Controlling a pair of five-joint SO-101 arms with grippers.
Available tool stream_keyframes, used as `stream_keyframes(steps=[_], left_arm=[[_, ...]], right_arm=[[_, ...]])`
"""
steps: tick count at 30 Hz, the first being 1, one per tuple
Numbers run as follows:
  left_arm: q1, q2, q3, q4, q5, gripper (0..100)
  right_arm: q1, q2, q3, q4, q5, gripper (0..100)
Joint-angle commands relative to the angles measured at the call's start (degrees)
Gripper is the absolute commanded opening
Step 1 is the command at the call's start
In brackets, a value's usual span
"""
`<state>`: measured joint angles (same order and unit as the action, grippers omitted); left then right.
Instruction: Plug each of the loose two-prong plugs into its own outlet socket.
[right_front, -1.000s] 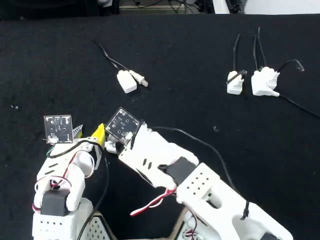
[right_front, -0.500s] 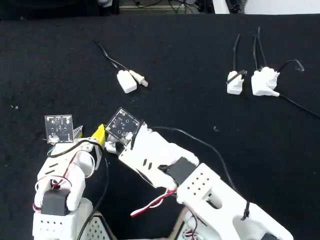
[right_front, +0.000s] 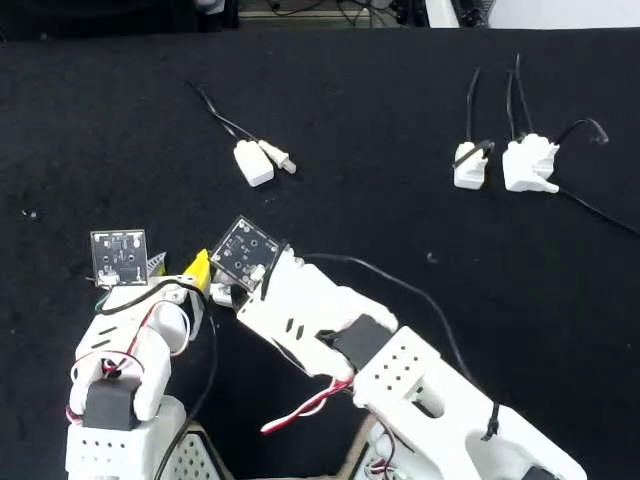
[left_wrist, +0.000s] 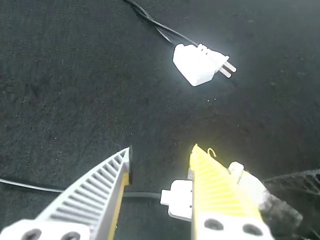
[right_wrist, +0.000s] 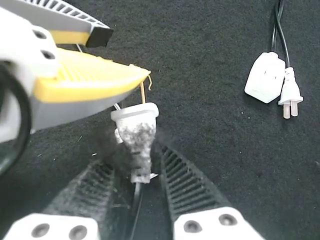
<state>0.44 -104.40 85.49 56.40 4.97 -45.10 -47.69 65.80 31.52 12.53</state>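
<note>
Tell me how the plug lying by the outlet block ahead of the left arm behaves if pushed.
That plug is small and looks light, so it would probably slide easily. Its thin cord looks floppy and may drag it round. It lies beside the outlet block, so a push could shift both.

Matt black cloth (right_front: 400, 260) lies under a plug (right_wrist: 134, 117) of smooth white plastic.

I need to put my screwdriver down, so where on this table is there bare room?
Widest bare stretch: mid-table, between the loose plug at far left and the white socket at far right. Also the left edge beyond the left gripper. Crowded: near front, where it meets the right gripper.
</note>
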Motion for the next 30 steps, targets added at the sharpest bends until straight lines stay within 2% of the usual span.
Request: stream_keyframes(steps=[1, 6, 9, 12, 17, 26, 30], left_arm=[[1.2, 1.0, -0.3, 0.0, -0.6, 21], [1.3, 1.0, -0.3, 0.0, -0.6, 21], [3.8, 1.0, -0.3, 0.0, -0.9, 21], [6.3, 1.0, -0.3, 0.0, -2.3, 21], [6.3, 1.0, -0.3, 0.3, -2.3, 21], [6.1, 0.8, 0.0, 0.5, -2.5, 21], [1.7, 0.5, -1.6, 0.5, -2.2, 21]], right_arm=[[-0.8, -3.2, -3.3, -0.2, -0.6, 1.1], [-2.1, -3.2, -3.2, -0.2, -0.6, 1.1], [-4.0, -3.2, -3.1, -0.2, -0.4, 1.1], [-3.8, -3.2, -3.1, -0.2, -0.3, 1.1], [-3.7, -3.2, -2.9, -0.2, -0.2, 1.1], [2.8, -3.1, -2.9, -0.2, -0.5, 1.1], [4.7, -2.8, -2.7, -0.2, -0.6, 1.1]])
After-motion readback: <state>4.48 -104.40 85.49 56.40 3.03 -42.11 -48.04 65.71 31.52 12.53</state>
